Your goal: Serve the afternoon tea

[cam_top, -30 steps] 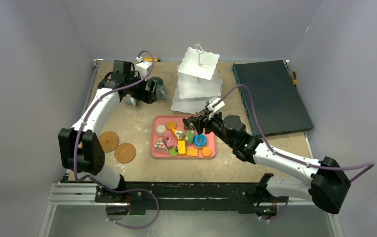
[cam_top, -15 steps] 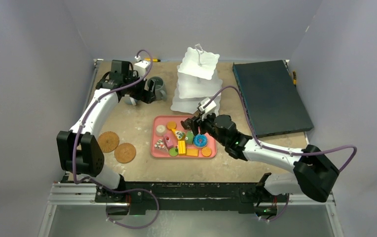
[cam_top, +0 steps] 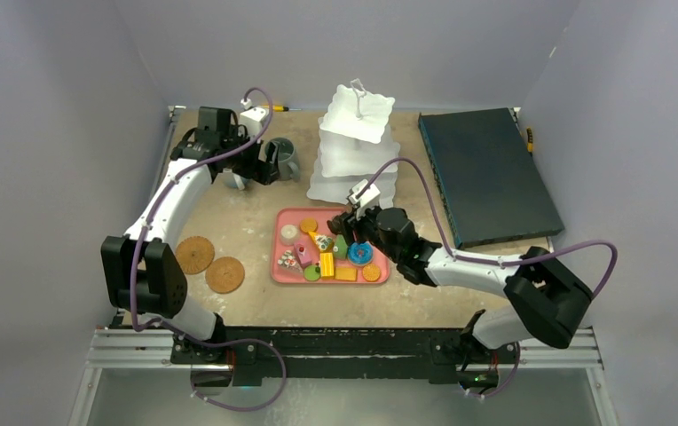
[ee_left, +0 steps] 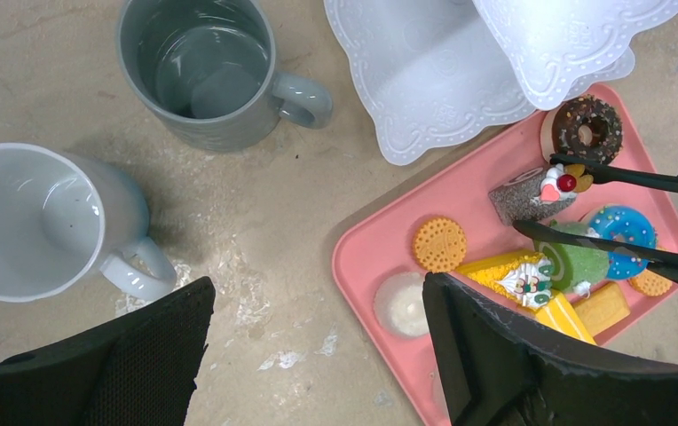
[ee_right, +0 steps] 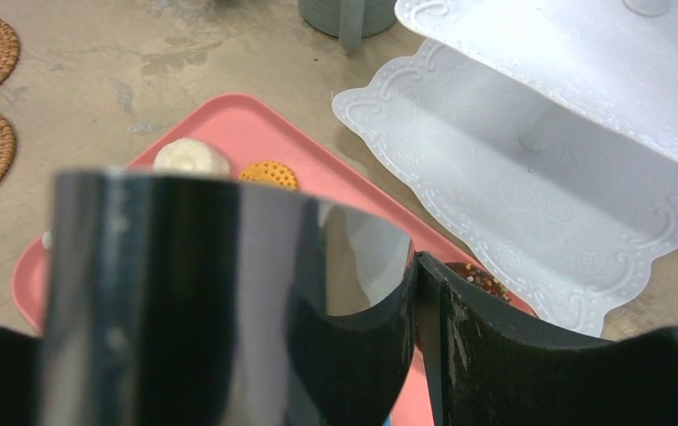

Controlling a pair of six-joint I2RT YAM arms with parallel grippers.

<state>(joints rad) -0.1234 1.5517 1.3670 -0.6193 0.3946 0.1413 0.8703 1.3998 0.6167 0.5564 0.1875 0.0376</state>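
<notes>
overhead wide; wrist views close, sharing stand (ee_left: 424,89)

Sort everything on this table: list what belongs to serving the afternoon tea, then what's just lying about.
For the tea: toy pastries, three-tier stand, white mug, grey mug, cork coasters; pink tray and black tongs as aids.

Lying about: dark board, yellow-handled tool by the back wall.
</notes>
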